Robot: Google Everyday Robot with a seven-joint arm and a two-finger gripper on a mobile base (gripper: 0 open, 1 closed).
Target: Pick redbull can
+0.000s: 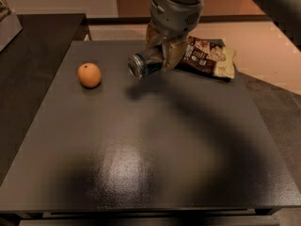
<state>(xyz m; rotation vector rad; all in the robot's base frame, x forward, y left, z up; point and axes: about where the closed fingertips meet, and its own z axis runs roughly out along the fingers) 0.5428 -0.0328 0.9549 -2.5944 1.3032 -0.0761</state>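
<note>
The redbull can (pixel 145 63) is a slim dark can with a silver end, held on its side above the dark table (pixel 141 145). My gripper (pixel 162 51) hangs from the grey arm at the top middle and is shut on the can, with its tan fingers (pixel 173 54) on either side of the can's body. The can's silver end points left, toward the orange. The can's shadow falls on the table just below it.
A round orange (pixel 89 75) sits on the table to the left of the can. A dark brown snack bag (pixel 207 56) lies at the back right, just behind the gripper. A darker counter (pixel 33 55) stands at the left.
</note>
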